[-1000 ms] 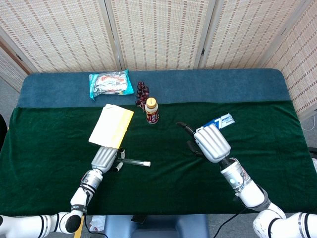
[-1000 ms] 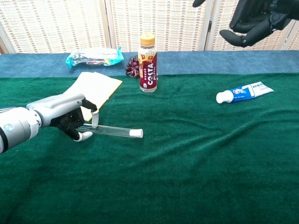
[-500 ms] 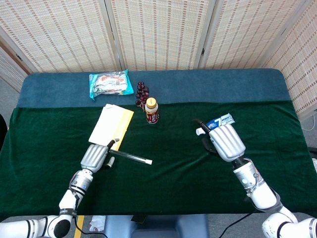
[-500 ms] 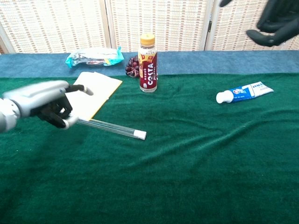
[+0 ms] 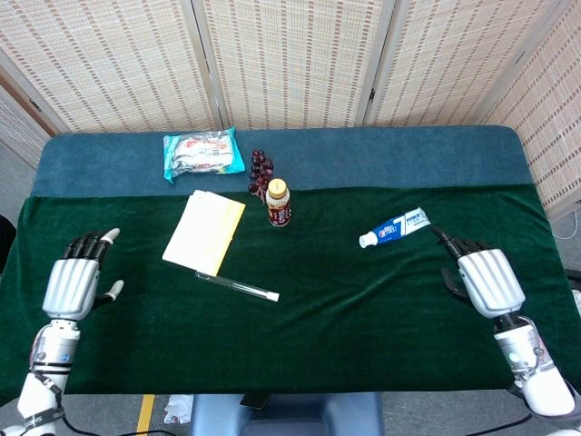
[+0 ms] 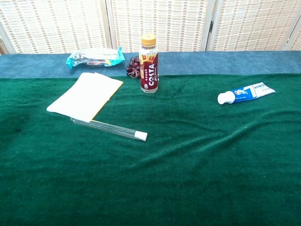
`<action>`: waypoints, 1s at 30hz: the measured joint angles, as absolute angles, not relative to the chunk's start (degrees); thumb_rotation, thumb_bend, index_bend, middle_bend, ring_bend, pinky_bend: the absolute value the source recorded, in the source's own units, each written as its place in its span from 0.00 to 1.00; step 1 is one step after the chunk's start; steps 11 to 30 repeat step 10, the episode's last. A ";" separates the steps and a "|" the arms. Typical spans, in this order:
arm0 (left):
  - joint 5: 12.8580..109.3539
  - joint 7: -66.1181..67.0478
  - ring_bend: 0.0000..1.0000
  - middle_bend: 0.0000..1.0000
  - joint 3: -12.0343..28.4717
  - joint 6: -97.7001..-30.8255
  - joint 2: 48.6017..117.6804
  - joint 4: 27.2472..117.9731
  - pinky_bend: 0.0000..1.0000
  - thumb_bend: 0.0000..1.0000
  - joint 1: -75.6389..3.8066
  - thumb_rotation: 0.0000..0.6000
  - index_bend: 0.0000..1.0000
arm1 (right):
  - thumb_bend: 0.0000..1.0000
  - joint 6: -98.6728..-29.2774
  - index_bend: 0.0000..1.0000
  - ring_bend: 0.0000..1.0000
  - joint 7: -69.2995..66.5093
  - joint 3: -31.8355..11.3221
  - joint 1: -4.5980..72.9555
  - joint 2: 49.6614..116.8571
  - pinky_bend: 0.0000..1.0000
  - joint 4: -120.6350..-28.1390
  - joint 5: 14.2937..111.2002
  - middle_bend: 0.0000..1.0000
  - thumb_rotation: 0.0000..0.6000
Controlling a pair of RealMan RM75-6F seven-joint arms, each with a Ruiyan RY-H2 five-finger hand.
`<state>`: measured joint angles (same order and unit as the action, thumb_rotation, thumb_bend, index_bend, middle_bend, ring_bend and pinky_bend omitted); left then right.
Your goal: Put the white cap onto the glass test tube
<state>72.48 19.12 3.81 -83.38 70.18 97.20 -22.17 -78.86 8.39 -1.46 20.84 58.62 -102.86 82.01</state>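
The worktop (image 5: 363, 309), draped in dark green cloth with a blue strip along its far edge, is filling both views. The left hand (image 5: 74, 283), silver-backed, is hovering at the 9 o'clock edge with its black fingers (image 5: 88, 243) stretched apart and holding nothing; the right hand (image 5: 486, 280) is hanging at the 3 o'clock edge, its fingers (image 5: 451, 243) likewise spread and empty. Both hands are sitting well apart from everything on the cloth, and neither is showing in the chest view.

A flat pale-yellow paper pad (image 5: 205, 230) is lying toward 10 o'clock of the centre. A teal plastic snack packet (image 5: 200, 152) is resting on the blue strip at 11 o'clock, near a cluster of dark purple grapes (image 5: 260, 171). A small brown drink bottle with a yellow lid (image 5: 279, 203) is standing upright just in front of the grapes. A blue-and-white toothpaste tube (image 5: 393, 227) is lying at 2 o'clock.

The slim glass test tube (image 6: 106, 127) is lying flat near the centre, its far end touching the pad's near edge, and the small white cap (image 6: 140, 136) is sitting on its nearer end, pointing toward 4 o'clock
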 measured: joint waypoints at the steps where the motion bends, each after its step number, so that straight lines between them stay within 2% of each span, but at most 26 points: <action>1: 72.82 18.69 0.09 0.13 3.60 -84.29 69.81 96.93 0.12 0.26 -21.31 1.00 0.11 | 0.58 -79.82 0.01 0.15 7.50 -1.18 20.03 58.70 0.20 -101.91 82.59 0.11 1.00; 10: 75.24 16.43 0.09 0.13 1.47 -89.16 67.83 96.01 0.11 0.26 -15.73 1.00 0.12 | 0.58 -86.06 0.01 0.14 2.18 0.88 14.11 61.40 0.19 -93.81 86.34 0.11 1.00; 30: 75.24 16.43 0.09 0.13 1.47 -89.16 67.83 96.01 0.11 0.26 -15.73 1.00 0.12 | 0.58 -86.06 0.01 0.14 2.18 0.88 14.11 61.40 0.19 -93.81 86.34 0.11 1.00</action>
